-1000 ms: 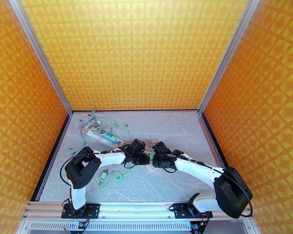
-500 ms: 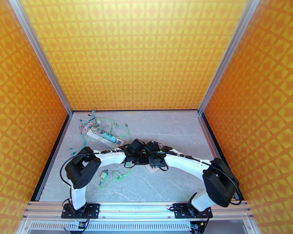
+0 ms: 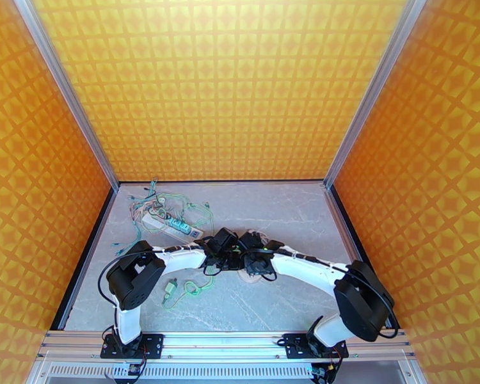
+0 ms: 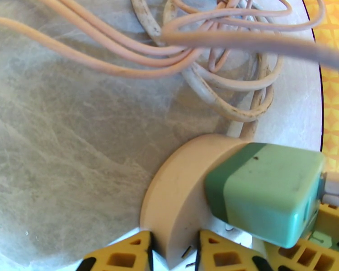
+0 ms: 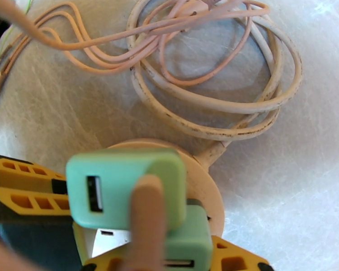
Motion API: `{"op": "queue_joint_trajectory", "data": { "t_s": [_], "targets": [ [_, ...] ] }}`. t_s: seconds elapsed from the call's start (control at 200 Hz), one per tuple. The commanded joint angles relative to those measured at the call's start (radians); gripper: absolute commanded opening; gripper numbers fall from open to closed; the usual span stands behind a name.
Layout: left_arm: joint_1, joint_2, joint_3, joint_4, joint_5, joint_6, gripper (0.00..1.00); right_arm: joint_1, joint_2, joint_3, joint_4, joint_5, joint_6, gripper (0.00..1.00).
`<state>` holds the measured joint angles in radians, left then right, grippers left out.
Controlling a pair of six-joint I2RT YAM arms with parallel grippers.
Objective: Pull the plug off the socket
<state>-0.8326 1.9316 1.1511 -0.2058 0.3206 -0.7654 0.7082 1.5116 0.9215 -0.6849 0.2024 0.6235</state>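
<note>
From above, the socket and plug are almost wholly covered by the two wrists, which meet near the middle of the worktop [image 3: 291, 212]. The left wrist camera shows more. The left gripper [image 4: 174, 251] is clamped on the rim of the round cream socket [image 4: 178, 195], though only the yellow tips of its fingers come into frame. The green plug [image 4: 264, 195] is held against the socket's face. In the right wrist view the right gripper [image 5: 169, 263] is closed on the plug's lower part, with its fingertips cut off by the bottom edge. A blurred pinkish cable [image 5: 147, 222] crosses the plug there, and it is hard to tell whether the green body is one block or two. Cream cord [image 5: 214, 100] lies coiled just beyond the socket. The worktop is grey and marbled, ringed by orange patterned walls [image 3: 227, 91]. A power strip [image 3: 169, 226] tangled in green wires sits by the far left corner.
</note>
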Motion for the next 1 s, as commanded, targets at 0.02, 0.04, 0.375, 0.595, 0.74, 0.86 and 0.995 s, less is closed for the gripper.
{"op": "queue_joint_trajectory", "data": {
  "t_s": [0.02,0.04,0.375,0.595,0.74,0.86,0.995],
  "targets": [
    [-0.041,0.122,-0.079,-0.181,-0.032,0.029,0.23,-0.047,-0.068,-0.049,0.131,-0.16,0.027,0.15],
    [-0.041,0.122,-0.08,-0.181,-0.031,0.028,0.23,-0.054,-0.076,-0.054,0.134,-0.165,0.027,0.15],
    [-0.042,0.124,-0.074,-0.179,-0.032,0.031,0.22,-0.06,-0.078,-0.016,0.077,-0.128,-0.023,0.16],
    [-0.043,0.127,-0.066,-0.185,-0.033,0.034,0.21,-0.003,-0.015,0.047,0.01,-0.058,-0.029,0.16],
    [-0.043,0.129,-0.06,-0.188,-0.033,0.035,0.21,0.061,0.039,0.089,-0.026,0.0,-0.014,0.16],
    [-0.043,0.13,-0.061,-0.188,-0.032,0.034,0.21,0.095,0.076,0.122,-0.053,0.025,-0.006,0.16],
    [-0.042,0.134,-0.057,-0.189,-0.032,0.037,0.2,0.11,0.085,0.141,-0.058,0.022,0.001,0.16]
  ]
}}
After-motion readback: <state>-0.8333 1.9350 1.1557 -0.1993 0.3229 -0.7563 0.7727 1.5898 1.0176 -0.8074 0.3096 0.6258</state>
